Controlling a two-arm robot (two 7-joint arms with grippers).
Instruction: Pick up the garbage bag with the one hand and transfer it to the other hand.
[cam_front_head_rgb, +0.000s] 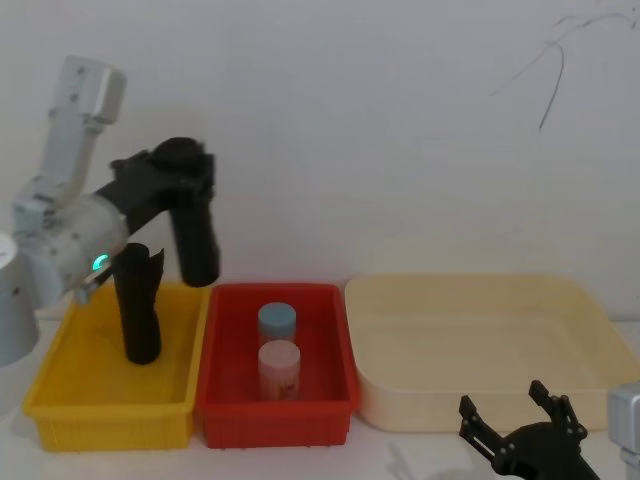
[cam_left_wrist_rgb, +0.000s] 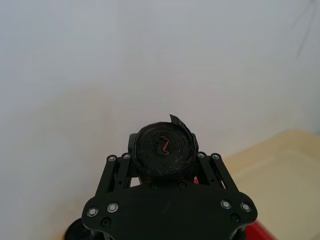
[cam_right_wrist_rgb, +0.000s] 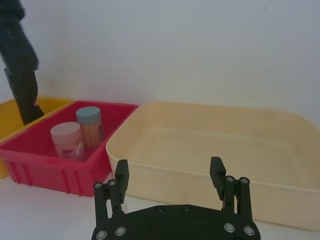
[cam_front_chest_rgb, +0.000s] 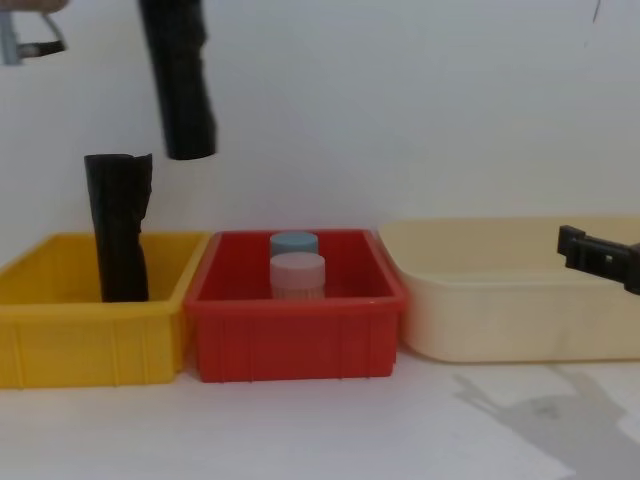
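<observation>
The garbage bag (cam_front_head_rgb: 195, 240), a smooth black roll, hangs upright in the air above the seam between the yellow bin (cam_front_head_rgb: 110, 412) and the red bin (cam_front_head_rgb: 275, 418). My left gripper (cam_front_head_rgb: 183, 165) is shut on its top end. The left wrist view looks down on the roll's round end (cam_left_wrist_rgb: 165, 149) between the fingers (cam_left_wrist_rgb: 118, 167). From the chest the bag (cam_front_chest_rgb: 182, 95) floats well above both bins. My right gripper (cam_front_head_rgb: 508, 408) stands open and empty low at the front right, before the beige tray (cam_front_head_rgb: 450, 288); its fingers (cam_right_wrist_rgb: 122, 172) are spread wide.
A second black roll (cam_front_head_rgb: 140, 305) with a ragged top stands in the yellow bin. Two jars, one blue-lidded (cam_front_head_rgb: 277, 322) and one pink (cam_front_head_rgb: 279, 366), sit in the red bin. A white wall rises close behind the bins.
</observation>
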